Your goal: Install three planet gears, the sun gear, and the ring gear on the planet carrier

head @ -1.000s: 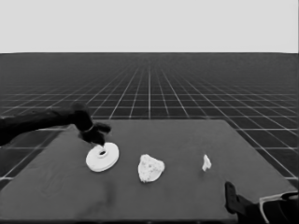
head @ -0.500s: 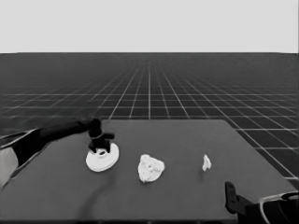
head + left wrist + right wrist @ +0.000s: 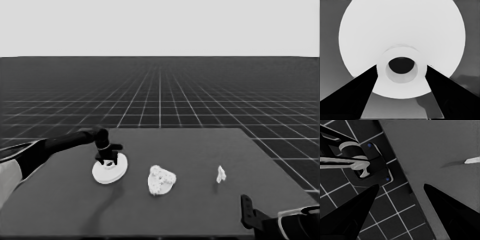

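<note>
The larger round part (image 3: 111,172), the ring gear, lies flat on the table's left half. My left gripper (image 3: 107,160) is down on it. In the left wrist view, my left gripper (image 3: 402,66) is open, with one finger on each side of the raised hub (image 3: 401,85) of the larger round part (image 3: 402,30). To its right lies a lumpy white heap (image 3: 161,180): the smaller round part, the planet carrier, with gears on it. My right gripper (image 3: 246,209) waits at the lower right corner and is open in its wrist view (image 3: 401,185).
A thin white piece (image 3: 221,174) lies on the table's right half and also shows in the right wrist view (image 3: 472,160). The table's near right edge (image 3: 417,195) runs past the right gripper, with dark machinery (image 3: 370,165) beyond it.
My left arm has swung right and down from behind the larger round part onto its hub. The parts and the right arm have not moved.
</note>
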Controlling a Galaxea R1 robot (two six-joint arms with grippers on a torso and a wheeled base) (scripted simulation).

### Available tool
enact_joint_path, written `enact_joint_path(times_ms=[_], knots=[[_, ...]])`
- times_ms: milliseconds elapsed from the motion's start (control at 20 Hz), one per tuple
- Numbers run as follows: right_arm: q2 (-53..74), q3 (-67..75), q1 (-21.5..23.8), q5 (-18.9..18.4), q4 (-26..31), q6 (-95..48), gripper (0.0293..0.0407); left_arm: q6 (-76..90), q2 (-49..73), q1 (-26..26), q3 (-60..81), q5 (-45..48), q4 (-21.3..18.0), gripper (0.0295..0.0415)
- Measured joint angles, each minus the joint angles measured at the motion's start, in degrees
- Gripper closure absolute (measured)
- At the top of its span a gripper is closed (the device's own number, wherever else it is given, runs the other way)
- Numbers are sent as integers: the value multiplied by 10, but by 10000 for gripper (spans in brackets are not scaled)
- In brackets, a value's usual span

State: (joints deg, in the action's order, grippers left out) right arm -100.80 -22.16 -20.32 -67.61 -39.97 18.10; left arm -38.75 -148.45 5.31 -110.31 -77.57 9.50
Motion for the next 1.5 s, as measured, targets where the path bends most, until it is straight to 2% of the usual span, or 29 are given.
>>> enact_joint_path(times_ms=[300,450,800,850,900,950,1100,1300,1400,1500], knots=[[0,0,0,0,0,0,315,0,0,0,0,0,0,362],[0,0,0,0,0,0,315,-31,33,-79,72,-66,-46,362],[0,0,0,0,0,0,315,-31,34,-100,74,-81,-60,362],[0,0,0,0,0,0,315,-241,12,-90,209,-88,-35,362],[0,0,0,0,0,0,315,-345,-84,-81,245,-97,-23,360],[0,0,0,0,0,0,315,-383,-161,-76,222,-102,-18,360],[0,0,0,0,0,0,315,-395,-254,-70,152,-106,-14,358],[0,0,0,0,0,0,315,-394,-273,-69,130,-106,-13,358],[0,0,0,0,0,0,315,-382,-279,-33,110,-97,22,358],[0,0,0,0,0,0,315,-377,-282,-21,101,-92,34,358]])
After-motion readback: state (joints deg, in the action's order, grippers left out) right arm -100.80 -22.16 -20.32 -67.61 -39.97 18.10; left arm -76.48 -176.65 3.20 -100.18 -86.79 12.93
